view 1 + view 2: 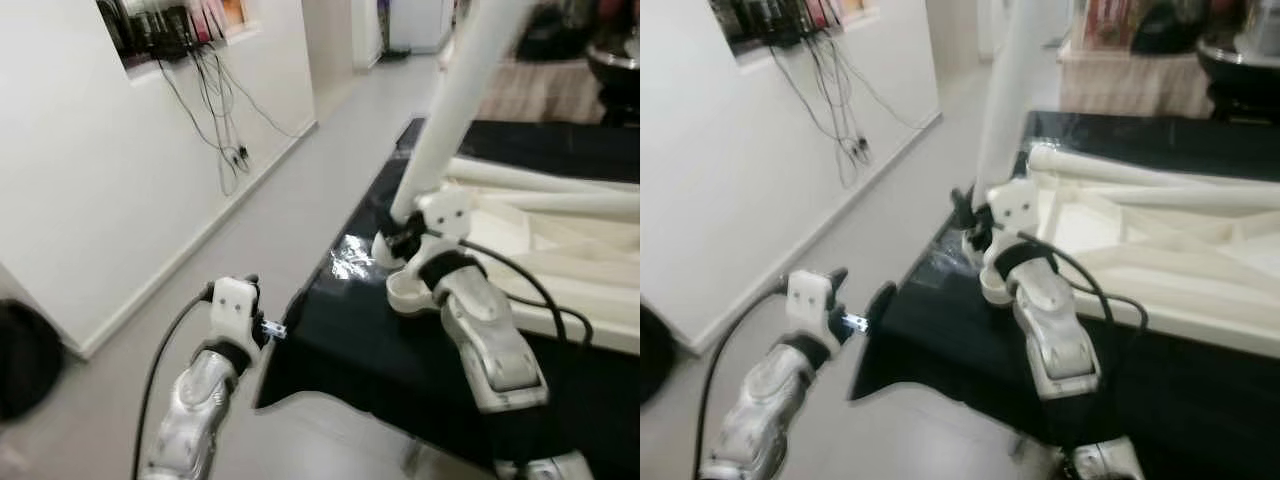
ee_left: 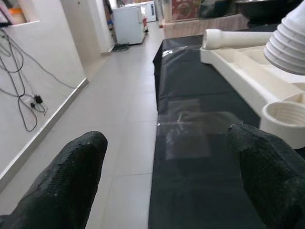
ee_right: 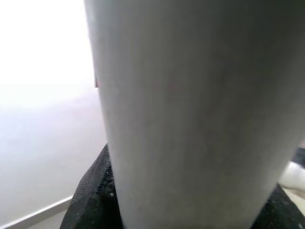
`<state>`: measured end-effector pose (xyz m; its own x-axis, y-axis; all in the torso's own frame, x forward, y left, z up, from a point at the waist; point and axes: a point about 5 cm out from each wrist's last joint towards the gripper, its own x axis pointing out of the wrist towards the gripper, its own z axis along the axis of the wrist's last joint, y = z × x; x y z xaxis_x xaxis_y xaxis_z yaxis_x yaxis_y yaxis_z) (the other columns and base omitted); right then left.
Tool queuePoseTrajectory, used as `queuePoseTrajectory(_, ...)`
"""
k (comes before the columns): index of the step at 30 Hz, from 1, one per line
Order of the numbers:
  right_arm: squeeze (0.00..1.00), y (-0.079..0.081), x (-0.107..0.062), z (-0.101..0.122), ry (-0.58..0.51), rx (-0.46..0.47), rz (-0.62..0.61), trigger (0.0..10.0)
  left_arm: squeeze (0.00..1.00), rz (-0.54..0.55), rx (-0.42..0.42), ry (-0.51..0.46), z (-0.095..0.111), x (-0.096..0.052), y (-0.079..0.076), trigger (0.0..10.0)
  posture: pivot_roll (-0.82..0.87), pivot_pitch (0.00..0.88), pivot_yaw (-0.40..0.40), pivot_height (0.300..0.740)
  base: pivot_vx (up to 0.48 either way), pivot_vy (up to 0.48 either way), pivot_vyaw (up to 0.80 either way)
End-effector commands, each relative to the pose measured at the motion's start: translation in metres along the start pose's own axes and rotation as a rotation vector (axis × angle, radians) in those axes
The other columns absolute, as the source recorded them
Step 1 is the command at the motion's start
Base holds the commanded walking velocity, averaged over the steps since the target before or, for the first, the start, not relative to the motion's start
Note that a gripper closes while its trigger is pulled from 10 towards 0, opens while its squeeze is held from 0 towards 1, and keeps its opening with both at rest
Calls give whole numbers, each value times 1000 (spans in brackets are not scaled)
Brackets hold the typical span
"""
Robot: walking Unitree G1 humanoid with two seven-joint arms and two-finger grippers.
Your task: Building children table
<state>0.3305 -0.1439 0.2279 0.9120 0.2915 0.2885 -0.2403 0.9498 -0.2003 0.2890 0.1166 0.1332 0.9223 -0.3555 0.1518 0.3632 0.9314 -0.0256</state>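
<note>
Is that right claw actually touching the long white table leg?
Touching. In the right wrist view the black fingers press against both sides of the white leg; the left eye view shows the right gripper clamped near its lower end.

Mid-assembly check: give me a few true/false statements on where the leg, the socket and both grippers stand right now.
1. The right gripper is shut on the white table leg. True.
2. The left gripper holds a second leg. False: it is open and empty, beside the black surface.
3. The upturned tabletop lies on the bare floor. False: it lies on the black surface.
4. The held leg's lower end is above the corner socket. True.
</note>
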Motion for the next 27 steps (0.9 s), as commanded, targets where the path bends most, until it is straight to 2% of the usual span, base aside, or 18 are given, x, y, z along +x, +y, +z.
queuePoseTrajectory(1,0,1,3,4,-19,8,-11,10000,0,-2,-3,5,1,-1,2,10000,-18,60,102,740,0,0,0)
queuePoseTrajectory(4,0,-2,4,2,-5,29,-22,10000,0,-4,0,7,1,-1,2,10000,-17,60,101,740,0,0,0)
queuePoseTrajectory(6,0,-2,5,1,4,63,-7,10000,0,-9,3,8,1,0,2,10000,-16,60,101,740,0,0,-800)
queuePoseTrajectory(13,0,-4,5,4,-26,52,-21,10000,0,-14,6,10,1,0,2,10000,-17,61,102,740,0,0,-706)
queuePoseTrajectory(20,0,-3,4,6,-38,41,-17,10000,0,-23,10,7,1,0,2,10000,-17,60,101,740,0,0,0)
queuePoseTrajectory(23,0,-3,5,6,-38,43,-16,10000,0,-29,9,3,2,0,1,10000,-20,58,98,740,285,0,0)
queuePoseTrajectory(27,0,-4,6,5,-30,38,-12,10000,0,-37,6,1,1,1,0,10000,-21,43,87,740,321,0,-600)
